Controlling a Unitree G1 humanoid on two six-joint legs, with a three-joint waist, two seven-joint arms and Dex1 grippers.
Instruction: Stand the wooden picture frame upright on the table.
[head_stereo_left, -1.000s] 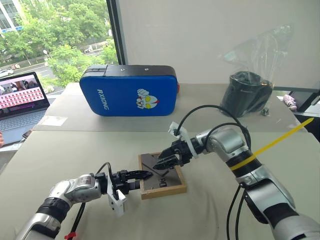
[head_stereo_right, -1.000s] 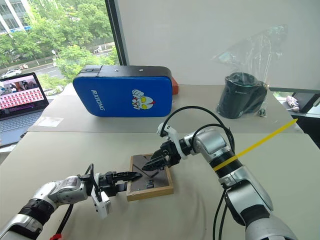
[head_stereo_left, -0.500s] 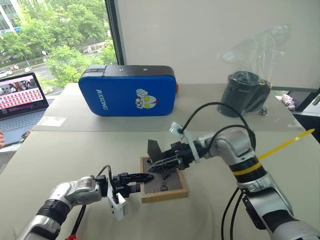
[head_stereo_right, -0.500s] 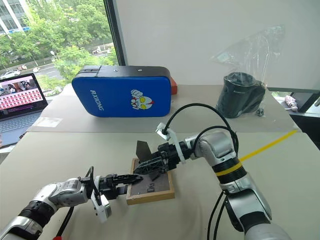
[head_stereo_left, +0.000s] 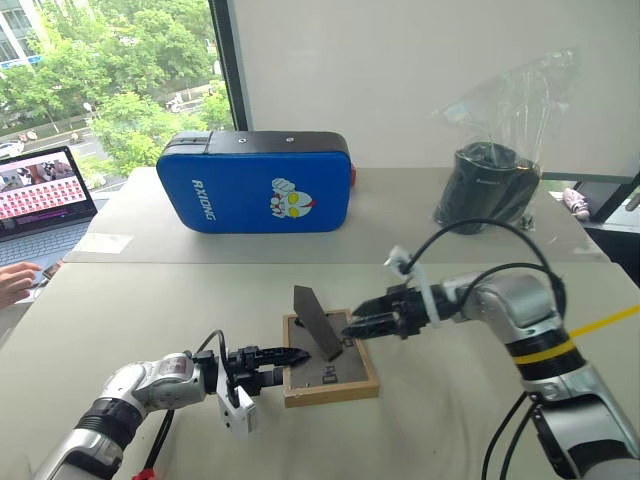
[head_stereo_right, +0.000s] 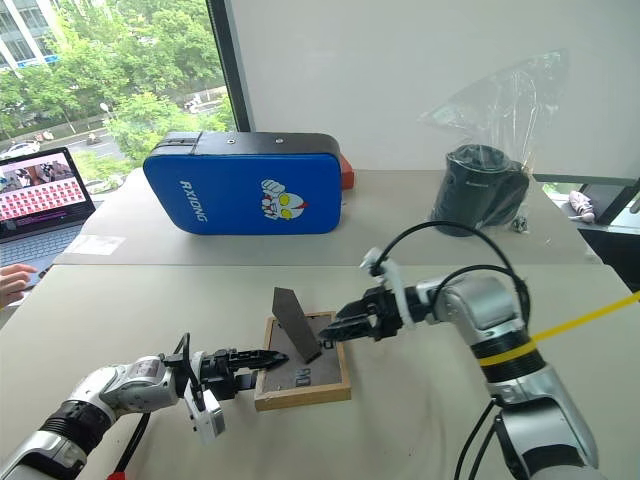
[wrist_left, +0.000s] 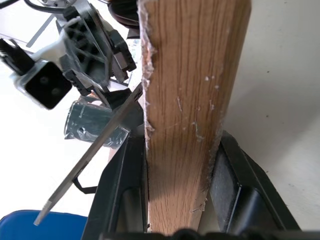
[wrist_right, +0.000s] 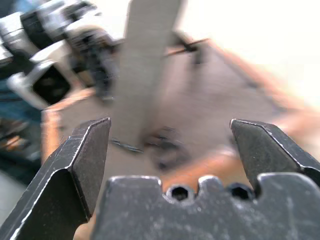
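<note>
The wooden picture frame (head_stereo_left: 345, 385) lies face down on the table (head_stereo_left: 150, 290), dark back panel up. Its fold-out stand (head_stereo_left: 315, 320) sticks up from the back at a slant. My left gripper (head_stereo_left: 297, 354) is shut on the frame's left edge; in the left wrist view the light wood (wrist_left: 190, 100) sits between the black fingers (wrist_left: 117, 200). My right gripper (head_stereo_left: 352, 327) hangs open just right of the stand, apart from it, tips pointing at it. The right wrist view shows the stand (wrist_right: 147, 65) beyond the spread fingers (wrist_right: 85, 155).
A big blue pad (head_stereo_left: 255, 183) stands at the back of the table. A black container in a clear plastic bag (head_stereo_left: 490, 185) is at the back right. An open laptop (head_stereo_left: 45, 195) and a person's hand (head_stereo_left: 15, 283) are at the left edge.
The stand has been lifted from flat to raised. My right gripper has since pulled back to the right, off the stand. The left gripper has kept its hold.
</note>
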